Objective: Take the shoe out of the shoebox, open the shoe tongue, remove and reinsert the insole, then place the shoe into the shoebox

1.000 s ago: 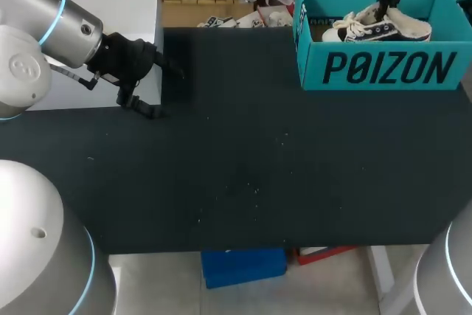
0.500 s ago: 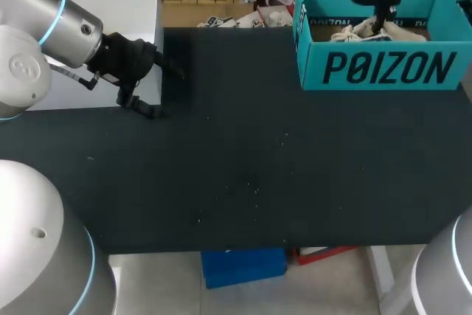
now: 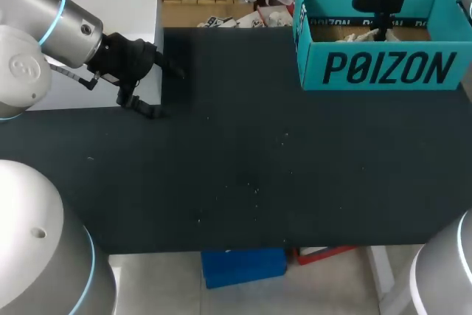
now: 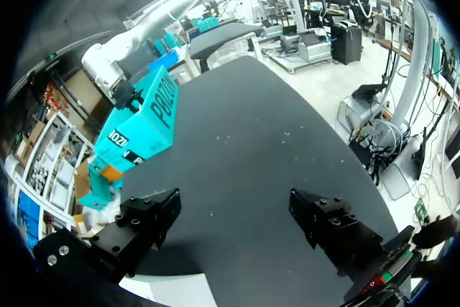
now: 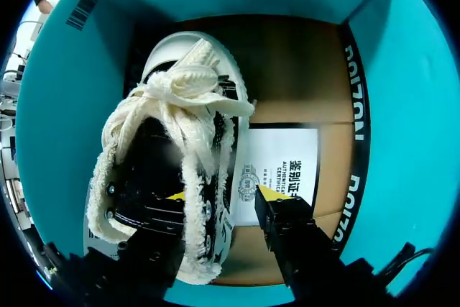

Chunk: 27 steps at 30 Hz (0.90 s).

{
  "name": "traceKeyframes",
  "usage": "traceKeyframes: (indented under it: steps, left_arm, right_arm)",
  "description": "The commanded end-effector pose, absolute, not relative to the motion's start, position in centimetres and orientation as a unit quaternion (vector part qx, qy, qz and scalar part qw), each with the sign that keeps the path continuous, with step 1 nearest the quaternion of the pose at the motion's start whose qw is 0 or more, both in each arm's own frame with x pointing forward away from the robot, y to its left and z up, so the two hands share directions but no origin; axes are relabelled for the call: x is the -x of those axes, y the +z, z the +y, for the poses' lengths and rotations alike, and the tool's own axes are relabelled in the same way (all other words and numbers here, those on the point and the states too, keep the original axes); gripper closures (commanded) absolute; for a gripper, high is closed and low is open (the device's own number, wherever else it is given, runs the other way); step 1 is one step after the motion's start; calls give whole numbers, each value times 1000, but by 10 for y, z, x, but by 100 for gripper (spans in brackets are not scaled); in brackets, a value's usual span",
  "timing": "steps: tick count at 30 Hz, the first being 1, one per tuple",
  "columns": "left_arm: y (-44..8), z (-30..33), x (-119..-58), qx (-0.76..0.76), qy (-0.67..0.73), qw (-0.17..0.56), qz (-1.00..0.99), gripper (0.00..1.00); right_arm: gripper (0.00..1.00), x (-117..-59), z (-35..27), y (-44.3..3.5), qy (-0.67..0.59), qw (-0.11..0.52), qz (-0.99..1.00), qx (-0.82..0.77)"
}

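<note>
Straddling fleecy sidewall of light, floppy shoe with right end effector unclenched inside shoebox at worktop's far-right corner, letting shoe go after setting it down.

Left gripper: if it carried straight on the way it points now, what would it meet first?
Most likely the bare black table: the left gripper, open, angles down at it with nothing lying ahead. The teal shoebox sits off to one side of that line, though depth is unclear.

Your shoe has fuzzy cream fleece trim; the shoebox is matt teal cardboard, raw brown inside; table looks matt black.
</note>
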<state>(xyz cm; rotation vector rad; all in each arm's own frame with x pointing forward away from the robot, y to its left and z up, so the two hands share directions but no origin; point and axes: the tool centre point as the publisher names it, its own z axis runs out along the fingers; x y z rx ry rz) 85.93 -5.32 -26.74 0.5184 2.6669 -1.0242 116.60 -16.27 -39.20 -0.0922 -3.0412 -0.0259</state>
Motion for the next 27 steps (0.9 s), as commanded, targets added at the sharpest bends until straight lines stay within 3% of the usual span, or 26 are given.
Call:
traceKeyframes:
  steps: [1, 5, 7, 11, 27]
  left_arm:
    - [-268, -53, -858, -177, -349, 121, 912, 0]
    - [-268, -53, -858, -177, -349, 121, 912, 0]
    - [-268, -53, -858, -177, -349, 121, 912, 0]
    - [-268, -53, -858, -177, -349, 121, 912, 0]
    - [-268, -53, -858, -177, -349, 121, 912, 0]
  right_arm:
    - [0, -1167, -163, -369, 0, 49, -998, 35]
    - [0, -1167, -166, -345, 10, 39, -998, 43]
    - [18, -1166, -167, -332, 15, 32, -998, 46]
    - [1, -1161, -168, -309, 22, 18, -998, 63]
    - [0, -1083, -126, -243, 13, 20, -982, 187]
